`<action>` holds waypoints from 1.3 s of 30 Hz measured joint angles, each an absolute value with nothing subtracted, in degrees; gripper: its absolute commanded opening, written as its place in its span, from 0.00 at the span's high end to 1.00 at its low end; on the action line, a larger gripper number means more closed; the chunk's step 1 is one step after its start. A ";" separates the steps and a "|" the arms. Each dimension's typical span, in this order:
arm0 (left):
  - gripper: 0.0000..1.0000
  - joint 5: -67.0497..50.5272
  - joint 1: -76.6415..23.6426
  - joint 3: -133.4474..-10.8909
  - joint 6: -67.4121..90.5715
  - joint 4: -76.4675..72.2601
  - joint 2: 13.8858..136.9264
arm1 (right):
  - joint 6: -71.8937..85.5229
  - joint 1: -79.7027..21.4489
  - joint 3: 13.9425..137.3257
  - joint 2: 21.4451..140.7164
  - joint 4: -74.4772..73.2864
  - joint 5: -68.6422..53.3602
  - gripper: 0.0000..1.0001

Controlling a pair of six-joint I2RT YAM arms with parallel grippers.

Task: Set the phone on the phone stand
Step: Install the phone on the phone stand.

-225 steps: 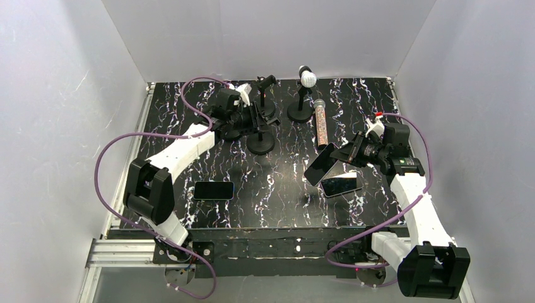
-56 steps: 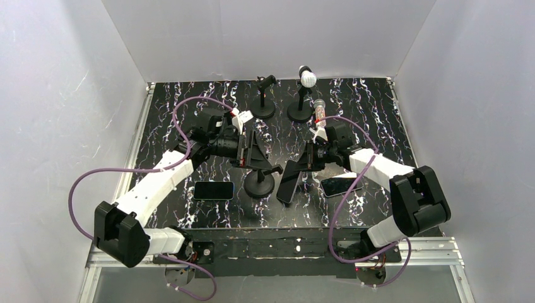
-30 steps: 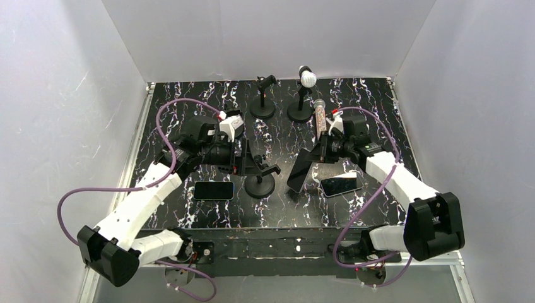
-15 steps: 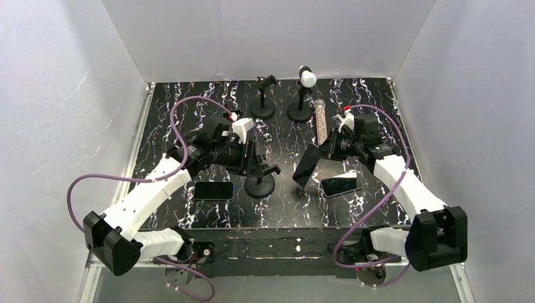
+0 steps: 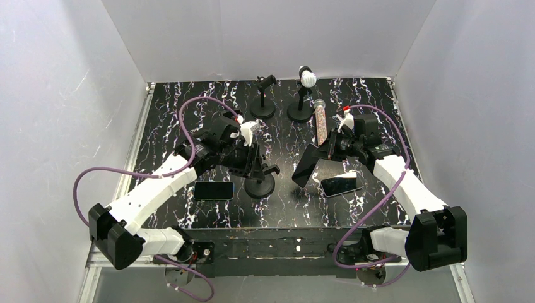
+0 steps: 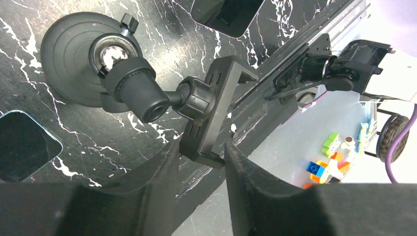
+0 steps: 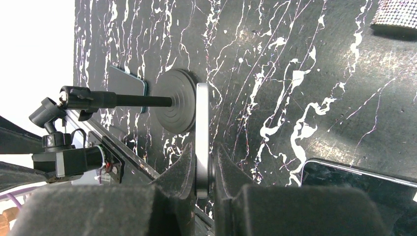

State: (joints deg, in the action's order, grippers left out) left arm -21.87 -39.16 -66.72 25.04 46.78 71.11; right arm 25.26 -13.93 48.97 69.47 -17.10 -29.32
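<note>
Low in the top view, flat on the marbled surface: a flat phone left of centre, a second flat phone right of centre. Just beyond, pinching the phone stand by its cradle with the left tool. Gripping the held phone edgewise in the right tool, tilted above the surface, right of the stand, not touching it. Farthest, upper centre: two microphone stands.

A robot lab. Plain white walls boxed round a black table with white streaks. Silver metal rails in front, purple cables on white robot arms.
</note>
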 measured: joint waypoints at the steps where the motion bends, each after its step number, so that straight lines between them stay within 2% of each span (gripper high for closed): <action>1: 0.82 -21.82 -39.22 -66.72 25.08 46.76 71.16 | 25.28 -13.93 48.97 69.47 -17.08 -29.32 0.99; 3: 0.89 -21.39 -39.51 -66.78 25.12 46.92 71.00 | 25.30 -13.91 48.97 69.47 -17.08 -29.39 0.99; 15: 0.95 -17.67 -39.66 -67.48 21.45 49.60 69.73 | 25.67 -13.89 48.97 69.47 -16.99 -30.24 0.99; 35: 0.95 -21.12 -39.59 -68.12 0.56 47.00 70.78 | 25.47 -13.87 48.97 68.58 -17.06 -30.33 0.99; 39: 0.89 -21.43 -39.59 -68.12 -1.72 46.06 71.07 | 25.43 -13.87 48.97 68.58 -17.06 -30.33 0.99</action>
State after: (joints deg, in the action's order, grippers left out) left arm -21.43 -39.59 -68.12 -1.72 46.06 71.07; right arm 25.43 -13.87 48.97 68.58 -17.06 -30.33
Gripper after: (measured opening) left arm 0.278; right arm 0.166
